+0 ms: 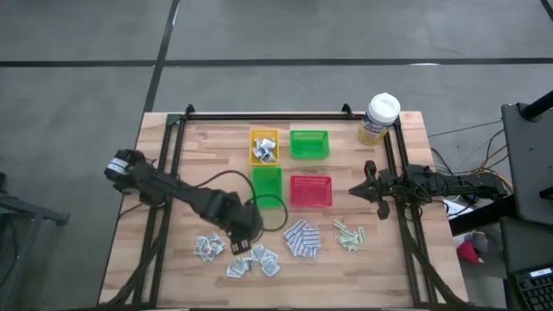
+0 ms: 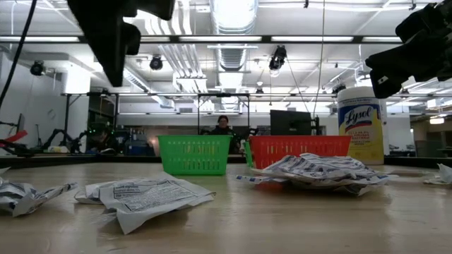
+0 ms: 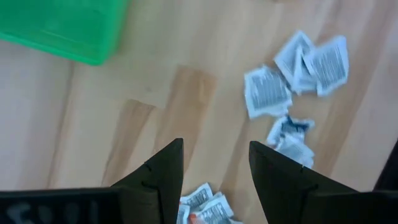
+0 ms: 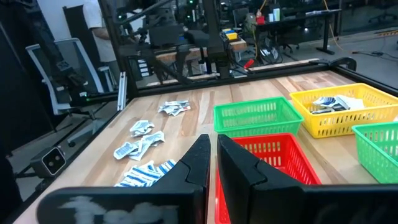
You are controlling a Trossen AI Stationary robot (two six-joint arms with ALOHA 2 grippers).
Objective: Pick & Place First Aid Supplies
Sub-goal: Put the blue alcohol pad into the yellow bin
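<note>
the white-grey sachets (image 1: 238, 256) lie scattered on the desk (image 1: 173, 259) near its front edge. we hold our left hand (image 1: 246, 231) just above them, fingers spread and empty, likely lining up a pick. our right hand (image 1: 361, 188) waits closed beside the red tray (image 1: 311, 191).

Trays and a canister on the wooden table (image 1: 173, 250)

Yellow tray (image 1: 264, 147) beside a green tray (image 1: 308, 143); another green tray (image 1: 267, 181) beside the red tray (image 1: 311, 191); yellow canister (image 1: 378, 118) near a corner.

Right gripper (image 4: 212, 163), fingers nearly together, bottom centre over the red tray (image 4: 283, 163); yellow tray (image 4: 339, 109) at right holds packets (image 4: 328, 103).
</note>
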